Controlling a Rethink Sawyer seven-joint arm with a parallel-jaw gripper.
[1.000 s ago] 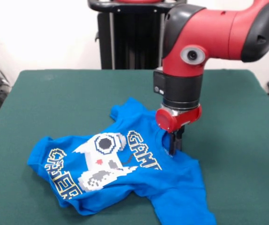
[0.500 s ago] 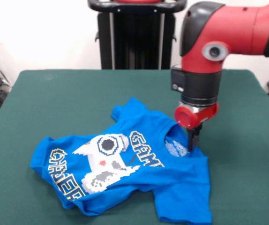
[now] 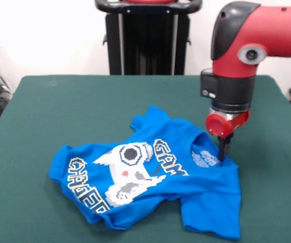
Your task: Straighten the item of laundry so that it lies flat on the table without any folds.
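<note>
One gripper (image 3: 224,153), fingers pinched together on the collar edge of the item of laundry (image 3: 150,190). Spread on the table (image 3: 59,111) to the side of and below that pinch, hem end rumpled and both sleeves sticking out. Best pulled low and steady away from the bunched end, without lifting, then released.

Rumpled blue T-shirt (image 3: 150,187) on green table (image 3: 59,111)
</note>
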